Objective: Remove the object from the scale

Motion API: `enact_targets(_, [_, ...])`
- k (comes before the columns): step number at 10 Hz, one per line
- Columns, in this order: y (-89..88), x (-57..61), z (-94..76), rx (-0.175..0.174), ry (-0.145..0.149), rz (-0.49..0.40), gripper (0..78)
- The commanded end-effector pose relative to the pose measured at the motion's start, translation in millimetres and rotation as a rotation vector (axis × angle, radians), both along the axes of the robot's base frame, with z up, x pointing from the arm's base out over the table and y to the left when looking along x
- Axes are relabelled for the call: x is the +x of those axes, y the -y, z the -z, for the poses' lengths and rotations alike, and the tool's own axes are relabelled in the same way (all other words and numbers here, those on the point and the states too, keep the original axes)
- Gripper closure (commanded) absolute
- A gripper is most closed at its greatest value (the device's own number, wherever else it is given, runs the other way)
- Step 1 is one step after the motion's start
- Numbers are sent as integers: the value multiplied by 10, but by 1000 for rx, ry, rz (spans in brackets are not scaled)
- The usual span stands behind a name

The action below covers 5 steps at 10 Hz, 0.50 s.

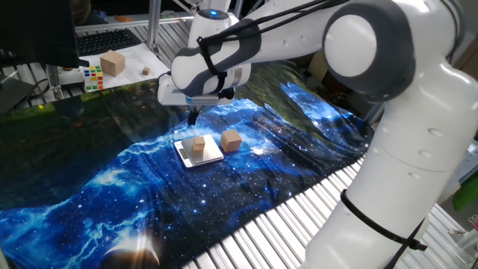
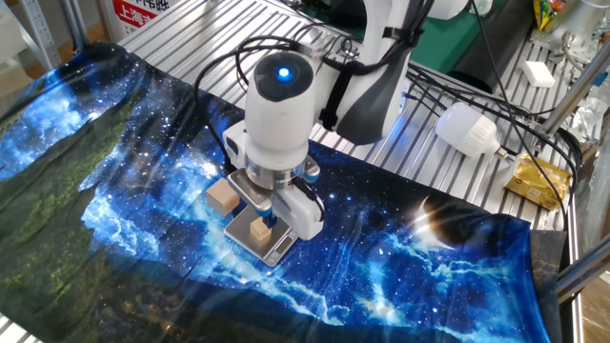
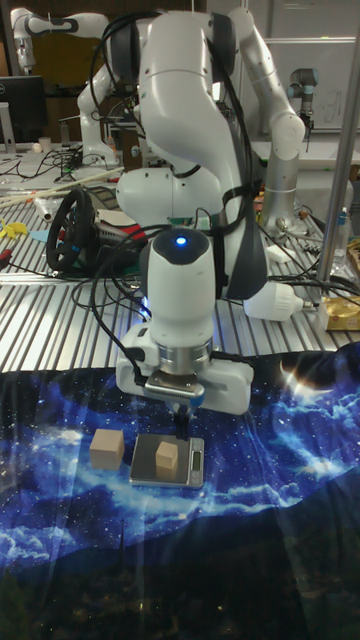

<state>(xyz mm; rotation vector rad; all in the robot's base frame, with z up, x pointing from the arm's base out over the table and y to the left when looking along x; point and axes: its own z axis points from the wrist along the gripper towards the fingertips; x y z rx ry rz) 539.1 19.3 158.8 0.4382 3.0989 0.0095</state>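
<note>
STEP: approach, nothing lifted | small light-tan wooden block (image 1: 199, 144) sits on flat silver-grey square scale (image 1: 213, 157) | black two-finger gripper (image 3: 181, 424) above block at 12 o'clock, finger gap can't tell | DO: centre, drop straight, pinch w/o pressing plate | NEAR: light-tan wooden cube (image 1: 231, 140) at 3 o'clock off scale, keep clear.

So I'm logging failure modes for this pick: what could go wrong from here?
1. The second block sits close beside the scale, so a finger of the descending gripper could clip it.
2. The tan block is small; an off-centre approach might tip it or push it off the plate.
3. The scale rests on wrinkled cloth, so pressing down could shift it.
</note>
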Motion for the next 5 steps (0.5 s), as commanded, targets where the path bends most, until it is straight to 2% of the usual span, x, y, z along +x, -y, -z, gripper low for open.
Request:
enact_targets(1, [3,-3,168,5,6,5,776])
enact_targets(5, [4,-5,168,4,-5,21,776])
